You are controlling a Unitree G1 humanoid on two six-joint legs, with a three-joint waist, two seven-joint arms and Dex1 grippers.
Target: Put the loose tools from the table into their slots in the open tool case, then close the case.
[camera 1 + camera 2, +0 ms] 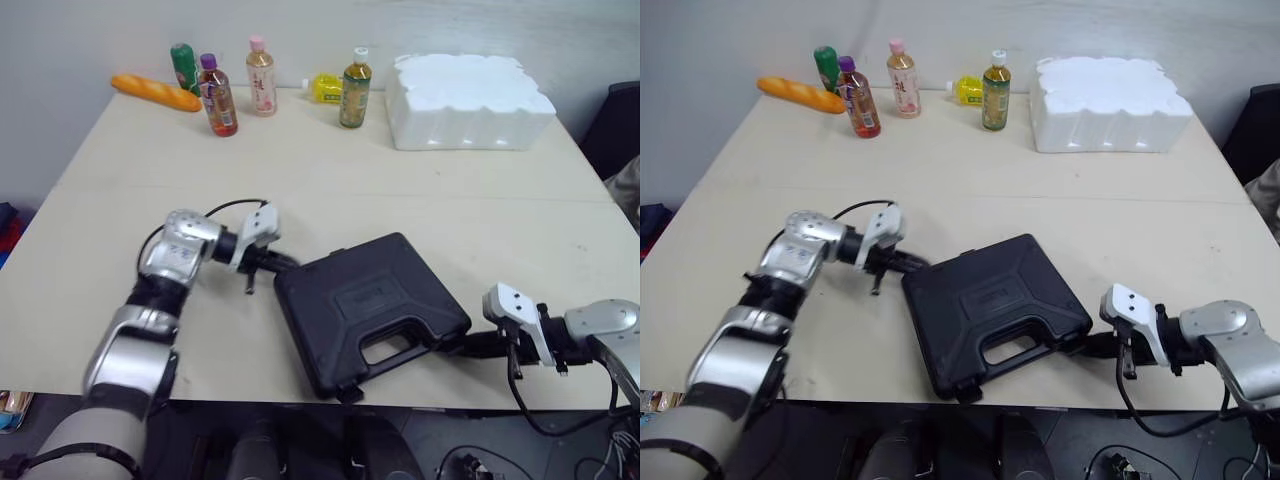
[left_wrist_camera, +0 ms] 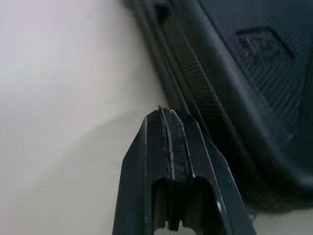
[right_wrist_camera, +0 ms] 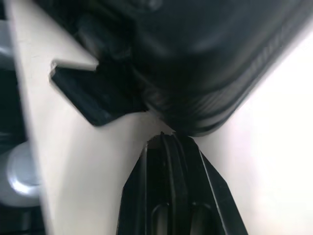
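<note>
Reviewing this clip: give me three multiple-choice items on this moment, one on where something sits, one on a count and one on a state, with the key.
1. Where on the table is the white foam block?
A. far right corner
B. near left corner
C. hanging off the near edge

2. How many bottles are on the table?
A. two
B. five
C. nine

3. What state is the black tool case in?
A. open, lid upright
B. shut, lying flat
C. standing on its edge

Key:
1 A: the block sits at the far edge on the robot's right.
2 B: four stand upright and a yellow one lies on its side.
3 B: the lid is down and the case lies flat, its handle toward the near edge.
</note>
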